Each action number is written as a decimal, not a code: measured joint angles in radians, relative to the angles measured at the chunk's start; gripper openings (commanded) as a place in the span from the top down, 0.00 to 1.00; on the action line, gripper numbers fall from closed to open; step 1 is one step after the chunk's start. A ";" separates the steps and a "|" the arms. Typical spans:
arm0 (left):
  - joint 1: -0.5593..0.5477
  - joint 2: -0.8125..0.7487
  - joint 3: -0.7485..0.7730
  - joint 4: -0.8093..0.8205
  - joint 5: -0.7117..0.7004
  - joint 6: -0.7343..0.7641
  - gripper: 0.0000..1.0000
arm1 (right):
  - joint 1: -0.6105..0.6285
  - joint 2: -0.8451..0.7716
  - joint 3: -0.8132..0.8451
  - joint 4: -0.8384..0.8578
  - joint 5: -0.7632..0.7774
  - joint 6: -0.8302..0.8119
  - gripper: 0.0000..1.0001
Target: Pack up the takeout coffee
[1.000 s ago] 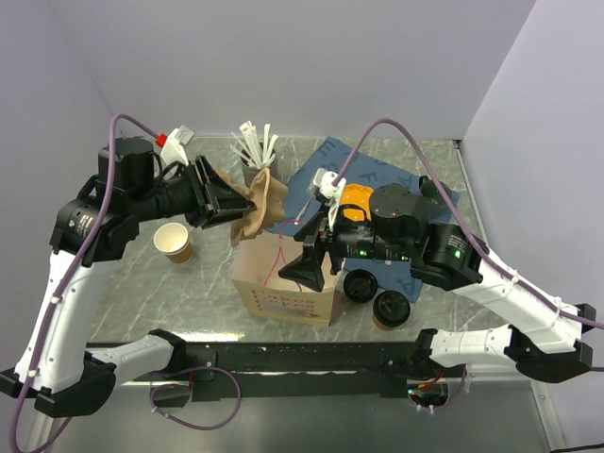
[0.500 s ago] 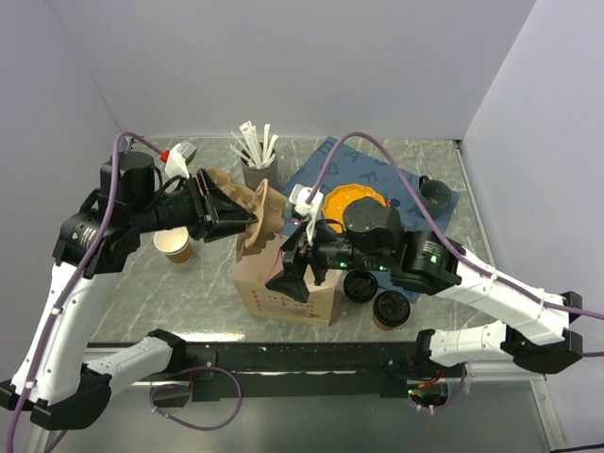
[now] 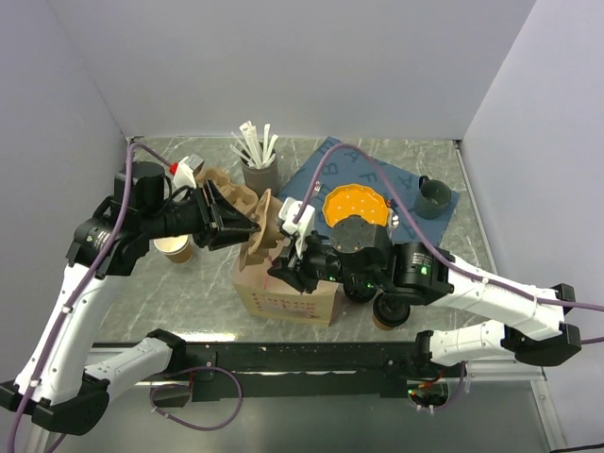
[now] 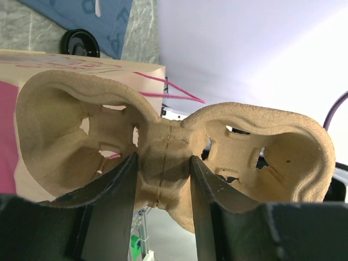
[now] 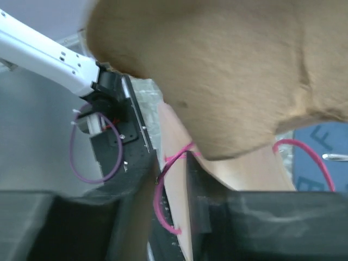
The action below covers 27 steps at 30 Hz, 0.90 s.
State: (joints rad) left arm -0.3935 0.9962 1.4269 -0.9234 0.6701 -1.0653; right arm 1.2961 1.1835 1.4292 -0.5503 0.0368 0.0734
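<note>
The left claw (image 4: pixel 163 162) gripped a pulp cup carrier (image 4: pixel 261 147); the right claw (image 5: pixel 172 175) was closing on the paper bag's pink cord handle.

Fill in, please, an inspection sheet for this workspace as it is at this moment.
Surface: grey stone-look table, with a blue cloth at its far right.
Job's things: takeout coffee stands on the table to the right of the paper bag, not packed.
Clutter: lidless paper cup, holder of white sticks, orange disc, dark cup.
Grippers: left gripper clamps the pulp cup carrier at its middle; right gripper is closing on the bag's pink cord handle.
Cables: purple cables arch above the table; no snag seen.
Surroundings: plain pale walls.
</note>
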 measured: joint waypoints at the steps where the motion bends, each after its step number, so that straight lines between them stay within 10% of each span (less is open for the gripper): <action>1: 0.000 -0.002 -0.010 -0.001 0.000 0.002 0.63 | 0.007 -0.003 -0.009 0.007 0.005 -0.003 0.85; 5: 0.000 -0.004 -0.037 -0.006 -0.002 0.014 0.64 | 0.043 -0.017 -0.048 0.035 0.027 -0.023 1.00; 27: -0.005 0.104 0.054 -0.179 -0.143 0.227 0.68 | 0.142 -0.060 -0.127 0.142 0.140 -0.143 1.00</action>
State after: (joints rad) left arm -0.3985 1.1004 1.4807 -1.1019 0.5270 -0.8383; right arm 1.4376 1.1233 1.3025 -0.4088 0.1772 -0.0700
